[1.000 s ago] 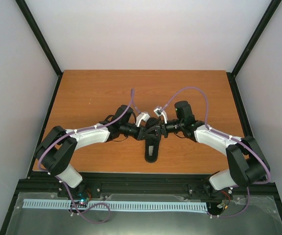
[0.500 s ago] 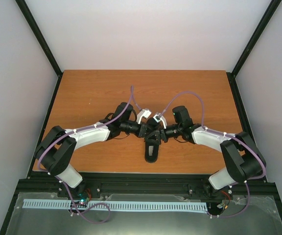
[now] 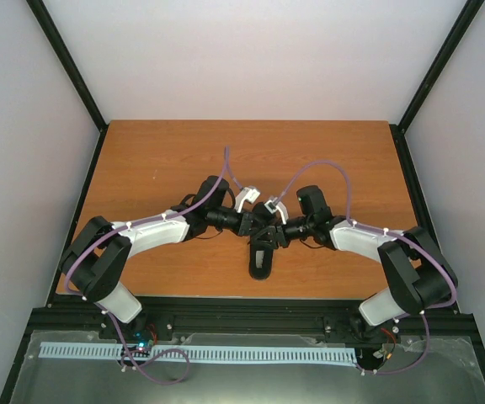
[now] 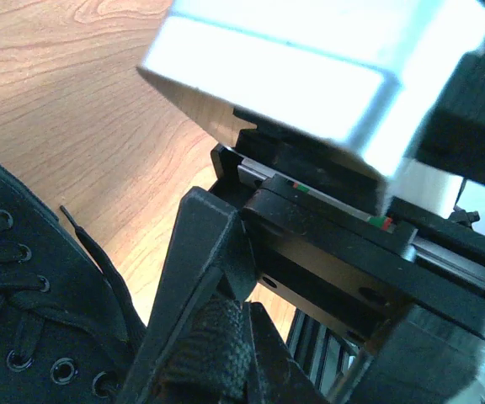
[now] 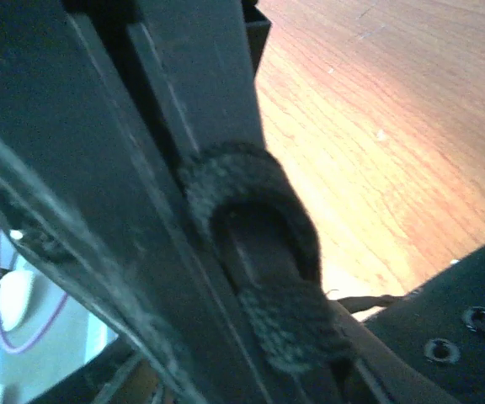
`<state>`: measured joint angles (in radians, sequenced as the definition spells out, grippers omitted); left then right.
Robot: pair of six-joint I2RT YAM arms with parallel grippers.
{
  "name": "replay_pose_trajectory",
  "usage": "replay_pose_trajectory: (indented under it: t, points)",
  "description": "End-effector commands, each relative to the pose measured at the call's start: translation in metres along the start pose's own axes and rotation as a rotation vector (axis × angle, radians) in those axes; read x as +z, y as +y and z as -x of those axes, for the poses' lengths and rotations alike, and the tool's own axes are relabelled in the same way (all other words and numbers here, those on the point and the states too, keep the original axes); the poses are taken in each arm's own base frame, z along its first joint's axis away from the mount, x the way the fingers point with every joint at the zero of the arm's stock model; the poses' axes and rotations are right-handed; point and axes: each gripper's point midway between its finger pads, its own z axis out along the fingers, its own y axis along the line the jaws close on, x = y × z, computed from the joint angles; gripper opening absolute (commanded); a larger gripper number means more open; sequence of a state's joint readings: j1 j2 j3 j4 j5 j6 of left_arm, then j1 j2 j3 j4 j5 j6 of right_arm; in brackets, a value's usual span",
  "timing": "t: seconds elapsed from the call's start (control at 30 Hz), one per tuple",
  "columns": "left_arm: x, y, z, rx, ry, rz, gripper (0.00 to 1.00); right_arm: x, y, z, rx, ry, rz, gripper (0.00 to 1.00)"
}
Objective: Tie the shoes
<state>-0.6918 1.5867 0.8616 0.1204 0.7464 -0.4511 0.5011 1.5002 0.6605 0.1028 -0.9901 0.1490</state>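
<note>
Starting at the left: the left gripper sits mid-frame in the overhead view, above the orange-brown wooden table. Its wrist cam shows the jaws pinched tight on a thin black woven lace. In the lower left of that wrist view is the small black low-top lace-up shoe, with ringed eyelets and a loose lace tip poking out over the wood. The upper right is filled by a blurry white boxy housing sitting on the other arm's black hardware. The only markings I can spot are a tiny green dot and a red dot on a rail.

From above, the shoe lies just below centre, right under the spot where the two grippers meet.

The right gripper is nose to nose with the left one. Its own cam is super close and dark. It shows a loop of black lace curled against dark finger bars, with a corner of the shoe at lower right. I can't tell how far apart those jaws are, or whether they actually have the loop.

Versus a second ago, the right arm has moved down a little. Its gripper was already close to the left one. The left arm and shoe look parked in the same spot.
</note>
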Motion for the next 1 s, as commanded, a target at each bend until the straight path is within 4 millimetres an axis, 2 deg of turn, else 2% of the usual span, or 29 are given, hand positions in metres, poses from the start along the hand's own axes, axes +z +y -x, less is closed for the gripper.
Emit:
replay_pose_trajectory:
  t: [0.0,0.23,0.37,0.5,0.73,0.8,0.83,0.87,0.97]
  points:
    - [-0.001,-0.019,0.017,0.035,-0.025,-0.053,0.01,-0.003,-0.009,0.003,-0.033,-0.033,-0.075,0.41]
    - [-0.001,-0.016,0.017,0.024,-0.025,-0.043,0.01,-0.007,-0.012,0.006,-0.036,-0.075,-0.118,0.22]
    - [-0.002,-0.015,0.016,0.018,-0.025,-0.039,0.01,-0.009,-0.012,0.008,-0.039,-0.095,-0.130,0.16]
    - [-0.004,-0.013,0.017,0.013,-0.030,-0.025,0.03,-0.011,-0.014,0.009,-0.040,-0.107,-0.151,0.03]
    - [-0.007,-0.009,0.017,0.001,-0.042,-0.003,0.11,-0.014,-0.015,0.006,-0.034,-0.123,-0.170,0.03]
    - [-0.008,-0.008,0.018,-0.005,-0.046,0.003,0.16,-0.015,-0.015,0.006,-0.034,-0.126,-0.176,0.03]
    - [-0.009,-0.007,0.018,-0.009,-0.046,0.007,0.24,-0.015,-0.015,0.005,-0.033,-0.127,-0.181,0.03]
    - [-0.009,-0.006,0.017,-0.011,-0.046,0.008,0.28,-0.016,-0.015,0.004,-0.032,-0.129,-0.186,0.03]
    - [-0.012,-0.006,0.015,-0.010,-0.046,0.012,0.33,-0.018,-0.016,0.004,-0.032,-0.136,-0.199,0.03]
